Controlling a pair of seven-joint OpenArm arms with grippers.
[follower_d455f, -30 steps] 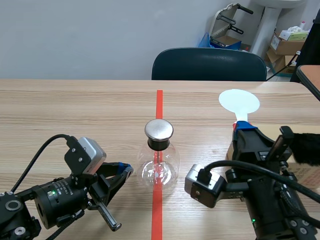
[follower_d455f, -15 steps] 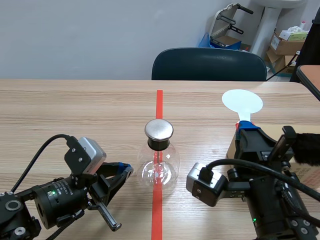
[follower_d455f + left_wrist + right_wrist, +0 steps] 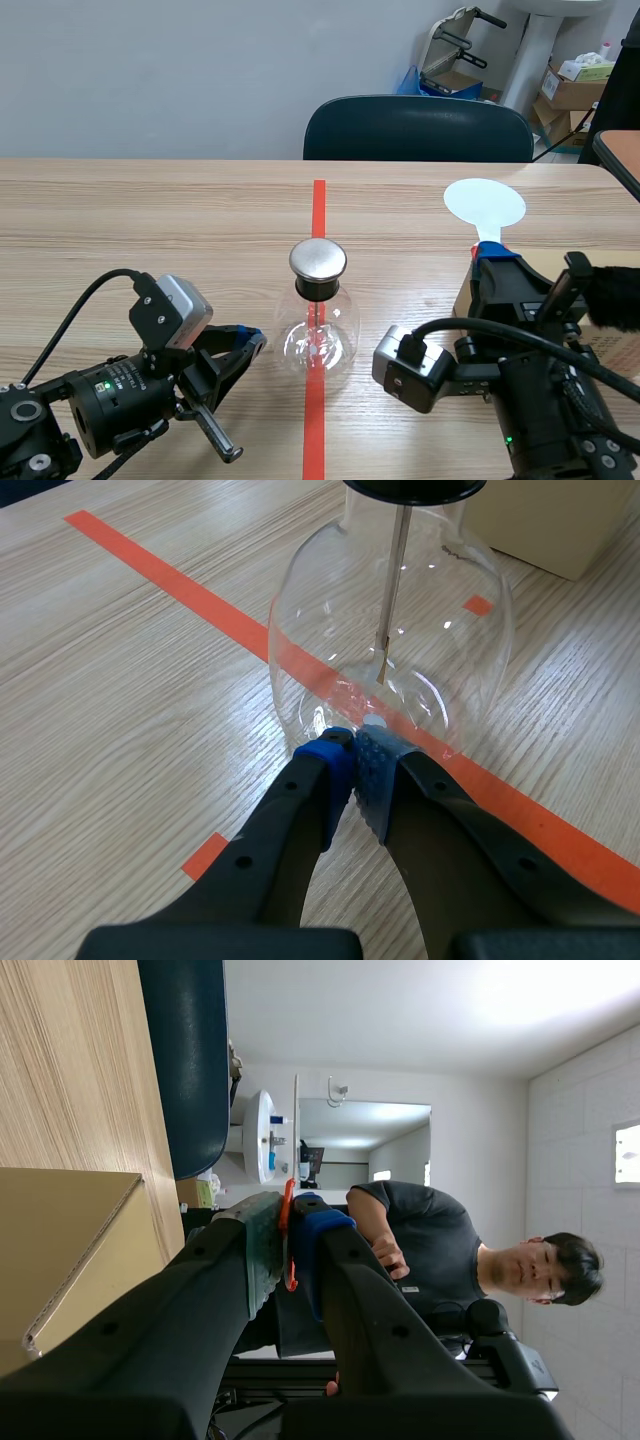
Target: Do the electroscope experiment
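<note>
On worktop [image 3: 150, 220] centre, electroscope [image 3: 318, 335], metal cap [image 3: 318, 259] up: lies left of my right end effector [image 3: 288, 1228], clamped on white paddle [image 3: 484, 207], disc pointing away. My left end effector [image 3: 352, 765] closed empty, just beside it.

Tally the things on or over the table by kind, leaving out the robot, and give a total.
Clear glass round-bodied flask with a metal disc cap: 1
White round flat paddle: 1
Brown cardboard box: 1
Black fuzzy piece: 1
Total: 4

The right pincer [image 3: 487, 256] has carried the white disc paddle [image 3: 484, 205] slightly to the right.
</note>
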